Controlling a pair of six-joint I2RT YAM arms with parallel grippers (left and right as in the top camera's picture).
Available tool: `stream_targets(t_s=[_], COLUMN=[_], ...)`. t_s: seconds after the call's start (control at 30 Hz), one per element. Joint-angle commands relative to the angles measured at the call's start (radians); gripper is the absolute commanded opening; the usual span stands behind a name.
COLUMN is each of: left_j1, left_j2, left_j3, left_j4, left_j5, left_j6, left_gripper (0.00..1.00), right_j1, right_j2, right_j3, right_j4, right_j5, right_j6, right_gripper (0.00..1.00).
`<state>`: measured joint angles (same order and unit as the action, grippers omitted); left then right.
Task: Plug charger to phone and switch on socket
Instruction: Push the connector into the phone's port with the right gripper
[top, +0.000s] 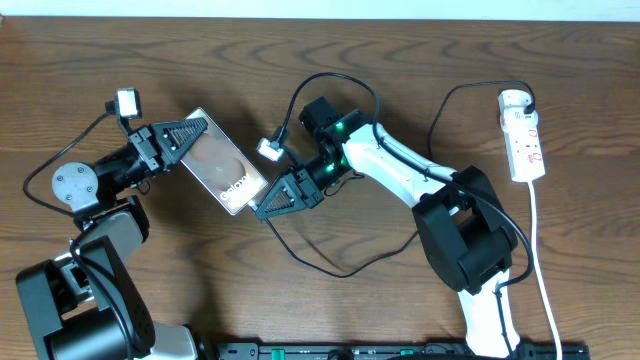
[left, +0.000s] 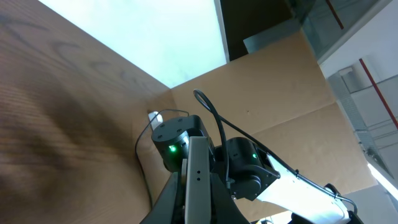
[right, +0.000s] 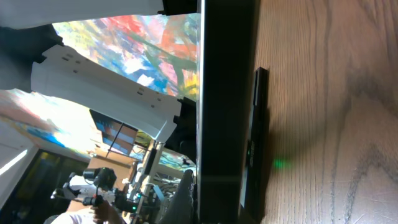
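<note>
Overhead, the phone sits slantwise left of the middle of the tabletop, its glossy face up and white lettering near its lower right end. The left hand is clamped on the phone's upper left end. The right hand has its fingers pressed together right at the phone's lower right end; from where I stand I cannot tell whether the plug tip is pinched between them. The charger trails from that hand in a loose loop across the wood. The socket lies well apart at the far right, with its white cord running down toward the near edge. From the left wrist, the phone is seen edge-on as a pale strip rising between the dark fingers, and the right arm, with a green light on it, stands opposite. From the right wrist, a broad black bar runs from top to bottom with a thinner black piece just beside it, next to the wood grain; which part is finger I cannot tell.
</note>
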<state>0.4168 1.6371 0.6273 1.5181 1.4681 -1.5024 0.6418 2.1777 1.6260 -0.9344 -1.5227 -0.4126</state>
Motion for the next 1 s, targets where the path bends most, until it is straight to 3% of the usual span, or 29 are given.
stream_targets(t_s=[0.0,0.97], left_j1=[-0.010,-0.013], left_j2=[-0.010,-0.010], left_j3=[0.022,0.022], left_j4=[0.010,0.010], left_j5=[0.033,0.035], left_j6=[0.005,-0.014], left_gripper=[0.07,0.07], right_j1=[-0.015,-0.021], right_j2=[0.007,0.007], right_j3=[0.005,0.005], right_j4=[0.003,0.019], right_j5=[-0.040,-0.040], right_j6=[-0.011,-0.011], right_gripper=[0.01,0.01])
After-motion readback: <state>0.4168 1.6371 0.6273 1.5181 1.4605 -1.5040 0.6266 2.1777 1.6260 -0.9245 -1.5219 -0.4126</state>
